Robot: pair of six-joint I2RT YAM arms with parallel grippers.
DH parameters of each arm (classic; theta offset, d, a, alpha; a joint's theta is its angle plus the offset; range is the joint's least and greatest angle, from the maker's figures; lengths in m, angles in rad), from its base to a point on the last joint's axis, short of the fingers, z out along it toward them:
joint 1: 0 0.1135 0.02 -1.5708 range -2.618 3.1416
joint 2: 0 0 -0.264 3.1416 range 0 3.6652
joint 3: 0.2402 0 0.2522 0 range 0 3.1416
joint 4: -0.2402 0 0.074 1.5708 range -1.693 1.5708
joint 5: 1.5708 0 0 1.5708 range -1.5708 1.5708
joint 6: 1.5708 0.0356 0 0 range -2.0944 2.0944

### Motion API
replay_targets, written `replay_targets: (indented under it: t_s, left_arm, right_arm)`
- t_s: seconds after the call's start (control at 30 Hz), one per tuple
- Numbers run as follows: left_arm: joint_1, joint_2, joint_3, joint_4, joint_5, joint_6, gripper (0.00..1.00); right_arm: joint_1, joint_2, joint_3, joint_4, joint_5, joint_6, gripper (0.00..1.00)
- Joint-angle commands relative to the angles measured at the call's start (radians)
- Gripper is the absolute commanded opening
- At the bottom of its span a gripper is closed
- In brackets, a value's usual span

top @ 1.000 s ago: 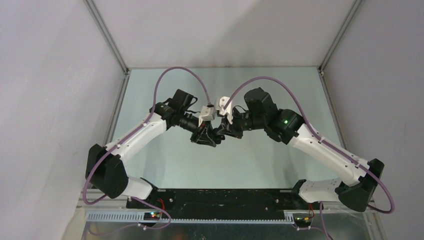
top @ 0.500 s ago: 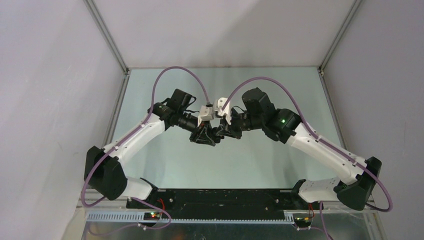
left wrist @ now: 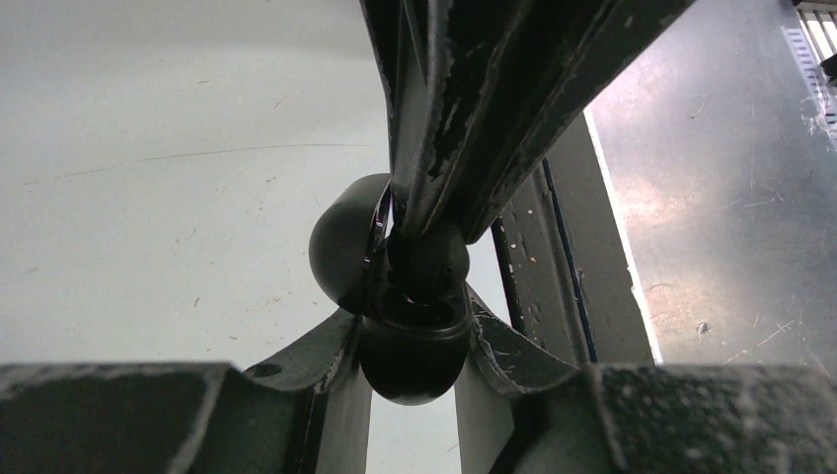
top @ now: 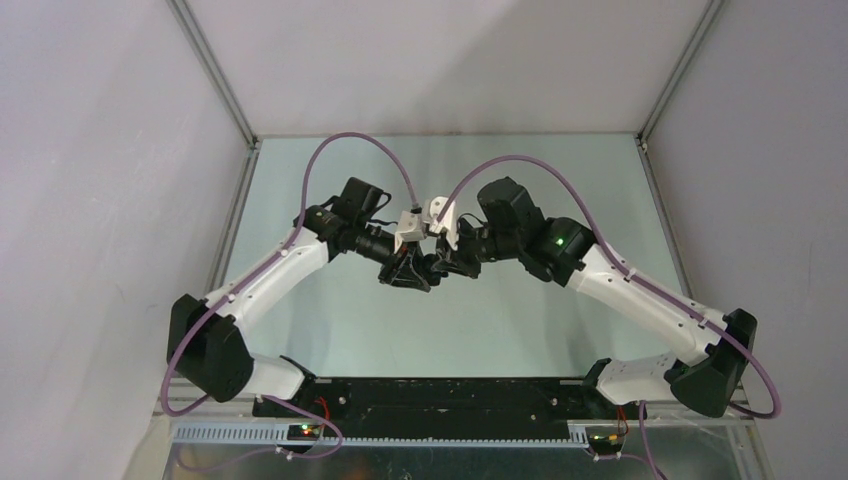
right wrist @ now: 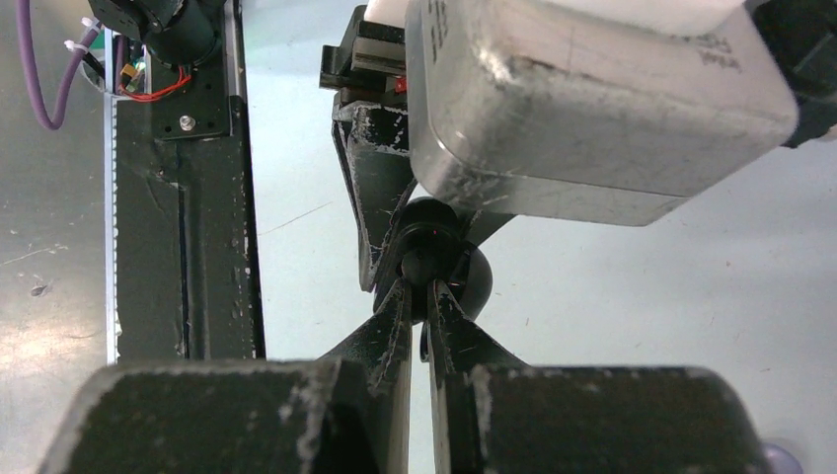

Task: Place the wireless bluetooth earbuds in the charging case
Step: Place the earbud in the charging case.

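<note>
Seen from above, the left gripper (top: 408, 272) and the right gripper (top: 444, 262) meet tip to tip over the pale green table (top: 520, 320), with grey walls (top: 100, 200) around it.

In the left wrist view, its fingers are clamped on the open black charging case (left wrist: 413, 357), whose lid (left wrist: 341, 247) is tipped back. A glossy black earbud (left wrist: 426, 261) sits at the mouth of the case.

In the right wrist view, its own fingers pinch that small rounded earbud, and the charging case lies just beyond their tips.
</note>
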Motion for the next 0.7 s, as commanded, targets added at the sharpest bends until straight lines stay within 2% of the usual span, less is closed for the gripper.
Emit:
replay_targets:
  t_s: [0.0,0.3,0.67]
  left_arm:
    - [0.006,-0.034,0.031,0.021,0.009,0.008,0.01]
    - [0.006,-0.036,0.029,0.023,0.011,0.008,0.01]
    - [0.006,-0.041,0.025,0.027,0.008,0.007,0.01]
  right_arm:
    - [0.017,0.011,-0.003,0.017,0.021,-0.002,0.1]
    - [0.044,0.031,-0.003,0.023,0.06,-0.007,0.1]
    - [0.046,0.01,-0.003,0.009,0.034,-0.023,0.1]
